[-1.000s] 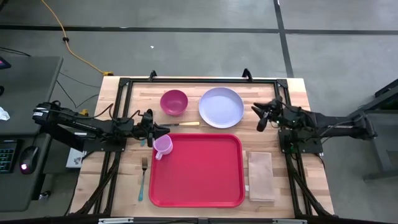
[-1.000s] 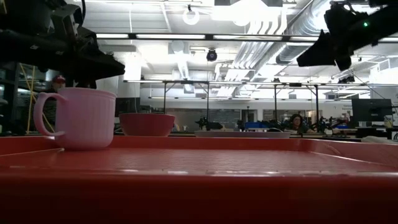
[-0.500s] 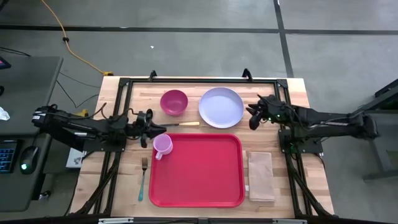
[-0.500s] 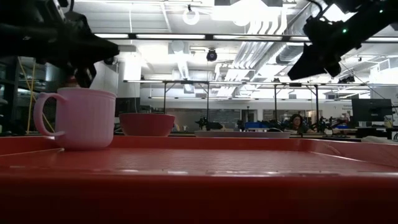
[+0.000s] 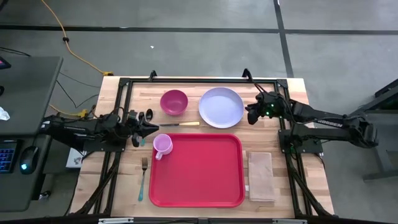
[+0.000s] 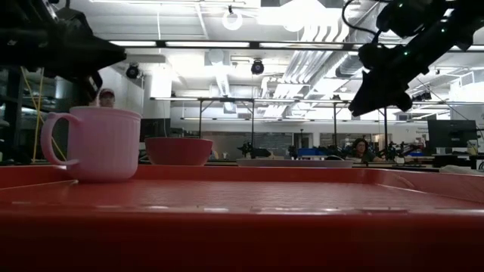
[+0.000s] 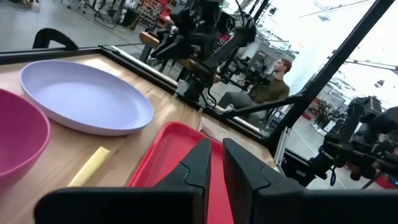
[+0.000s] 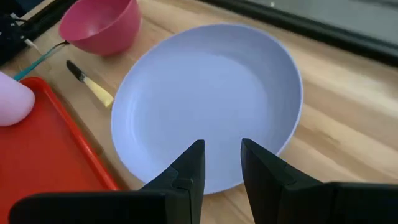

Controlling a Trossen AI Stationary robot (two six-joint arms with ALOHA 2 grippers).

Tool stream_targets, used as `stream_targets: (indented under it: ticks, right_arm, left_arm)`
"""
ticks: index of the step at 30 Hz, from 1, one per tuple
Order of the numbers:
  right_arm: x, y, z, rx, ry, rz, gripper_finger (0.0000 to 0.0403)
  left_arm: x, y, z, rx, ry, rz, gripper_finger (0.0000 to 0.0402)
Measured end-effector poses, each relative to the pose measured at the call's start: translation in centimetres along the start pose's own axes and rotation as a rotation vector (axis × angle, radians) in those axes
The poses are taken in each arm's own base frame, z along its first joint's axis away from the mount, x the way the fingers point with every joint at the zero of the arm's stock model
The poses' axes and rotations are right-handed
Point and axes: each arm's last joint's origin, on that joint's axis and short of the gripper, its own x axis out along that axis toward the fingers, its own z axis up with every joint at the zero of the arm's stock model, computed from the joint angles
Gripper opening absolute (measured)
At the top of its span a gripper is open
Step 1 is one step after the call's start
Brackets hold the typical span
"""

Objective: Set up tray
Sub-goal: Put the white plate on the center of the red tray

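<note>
Red tray (image 5: 205, 171) near-centre on wooden worktop (image 5: 298, 93), pink cup (image 5: 162, 145) in its far-left corner. Magenta bowl (image 5: 173, 102) and lavender plate (image 5: 221, 107) beyond tray. Fork (image 5: 143, 177) left of tray, tan napkin (image 5: 261, 177) right. Left gripper (image 5: 151, 126) just left of cup; right gripper (image 5: 251, 115) at plate's right edge.

— On the wooden table (image 5: 118, 180)?
— Red tray (image 5: 199, 180) at centre, tan napkin (image 5: 261, 176) just beside its right edge.
— Behind the tray?
— Magenta bowl (image 5: 174, 102) and lavender plate (image 5: 221, 107), side by side; yellow-handled knife (image 5: 182, 124) between bowl and tray.
— Left of the tray?
— Teal fork (image 5: 143, 177), lying straight beside it.
</note>
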Motion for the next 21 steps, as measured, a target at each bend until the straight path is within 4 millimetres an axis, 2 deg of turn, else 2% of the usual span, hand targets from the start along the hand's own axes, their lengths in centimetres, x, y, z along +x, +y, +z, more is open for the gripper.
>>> stream_targets:
  ticks: [4, 10, 14, 21]
  right_arm:
    - [0.5, -0.5, 0.4, 0.041, 0.047, -0.015, 0.0083]
    - [0.6, -0.3, 3.0, 0.019, 0.135, -0.058, 0.0091]
    - [1.1, -0.3, 4.8, 0.034, 0.221, -0.116, 0.0117]
    - [3.2, -0.2, 7.2, 0.064, 0.339, -0.127, 0.0175]
  left_arm:
    - [-0.8, 0.1, 0.1, 0.013, -0.015, -0.007, 0.0074]
    - [-0.9, 0.3, -0.3, 0.022, 0.018, 0.018, 0.0074]
    - [-0.9, 0.4, -0.5, 0.006, 0.037, 0.033, 0.0074]
    - [-0.9, 0.4, -0.5, 0.015, 0.038, 0.033, 0.0074]
